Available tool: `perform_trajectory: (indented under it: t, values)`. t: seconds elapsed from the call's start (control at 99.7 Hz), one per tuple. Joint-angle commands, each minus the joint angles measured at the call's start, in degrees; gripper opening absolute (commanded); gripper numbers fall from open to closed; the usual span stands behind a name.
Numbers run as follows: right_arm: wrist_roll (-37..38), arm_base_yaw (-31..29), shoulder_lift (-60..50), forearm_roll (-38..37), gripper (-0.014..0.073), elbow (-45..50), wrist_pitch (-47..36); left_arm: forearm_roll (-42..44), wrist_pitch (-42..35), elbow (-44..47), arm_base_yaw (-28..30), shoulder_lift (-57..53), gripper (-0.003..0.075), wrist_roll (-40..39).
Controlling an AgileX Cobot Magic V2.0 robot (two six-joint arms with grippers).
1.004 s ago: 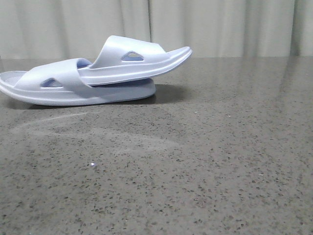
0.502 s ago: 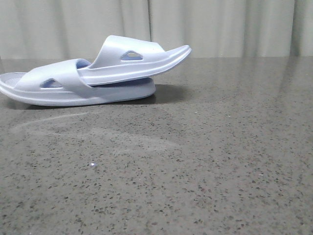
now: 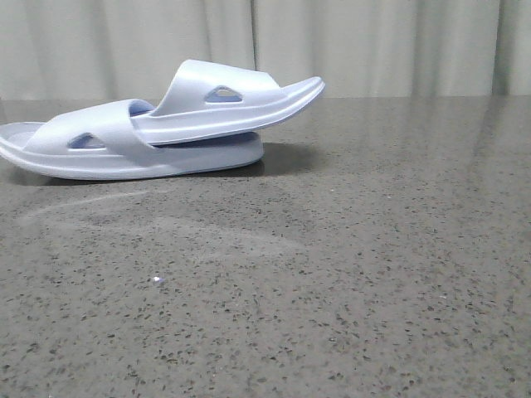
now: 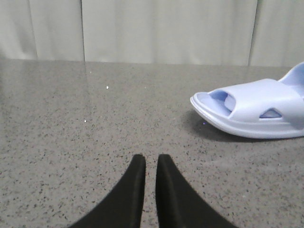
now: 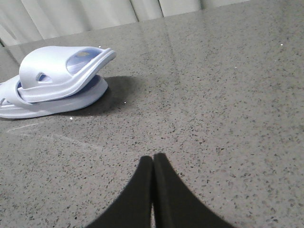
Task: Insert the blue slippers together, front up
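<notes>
The blue slippers lie nested at the far left of the table. The lower slipper (image 3: 124, 157) rests flat. The upper slipper (image 3: 224, 108) is pushed through its strap and slants up, its raised end pointing right. In the right wrist view the upper slipper (image 5: 52, 66) sits on the lower slipper (image 5: 57, 102). The left wrist view shows one end of the lower slipper (image 4: 251, 111). My left gripper (image 4: 151, 159) hovers over bare table, its fingers a narrow gap apart and holding nothing. My right gripper (image 5: 153, 157) is shut and empty, well short of the pair. Neither gripper shows in the front view.
The speckled grey stone table (image 3: 332, 274) stretches wide around the slippers. A pale curtain (image 3: 373, 41) hangs behind its far edge. A faint smear (image 3: 166, 224) marks the surface in front of the pair.
</notes>
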Motion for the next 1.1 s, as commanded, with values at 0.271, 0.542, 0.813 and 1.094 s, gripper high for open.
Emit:
perform_trajectory:
  t: [0.271,0.542,0.813,1.094]
  values:
    - [-0.65,0.07,-0.05,2.38,-0.0099,-1.51,0.9,-1.94,-3.12,0.53,-0.54,-0.25,0.0015,-0.73]
    - [-0.65,0.07,-0.05,2.38,-0.0099,-1.51,0.9,-1.94,-3.12,0.53,-0.54,-0.25,0.0015,-0.73]
    - [-0.65,0.07,-0.05,2.38,-0.0099,-1.51,0.9,-1.94,-3.12,0.53,-0.54,-0.25,0.0015,-0.73]
    - [0.04,0.07,-0.21,-1.21,-0.0099,-1.92,-7.46,-1.94,-3.12,0.53,-0.54,-0.25,0.0015,-0.73]
